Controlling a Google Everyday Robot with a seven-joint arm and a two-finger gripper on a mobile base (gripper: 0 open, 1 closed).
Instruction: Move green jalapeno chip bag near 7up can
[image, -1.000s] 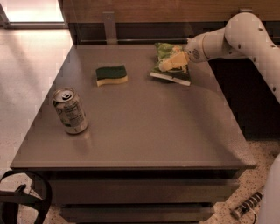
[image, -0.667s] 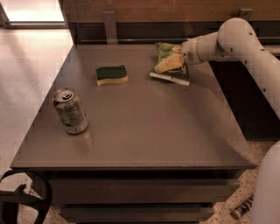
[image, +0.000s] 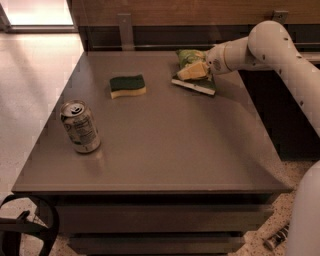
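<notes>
The green jalapeno chip bag (image: 188, 56) lies flat at the far right of the table, its pale bottom seam toward me. My gripper (image: 191, 72) is down on the middle of the bag, reaching in from the right on the white arm (image: 265, 45), and covers part of it. The 7up can (image: 80, 126) stands upright near the table's left edge, well apart from the bag and closer to me.
A yellow sponge with a dark green top (image: 127, 86) lies on the grey table (image: 175, 145) between the can and the bag, toward the back. A wooden wall runs behind the table. A black loop (image: 30, 227) sits at floor level, bottom left.
My gripper has moved slightly left and down onto the chip bag. The bag's near edge has drawn back slightly; the can and sponge have not moved.
</notes>
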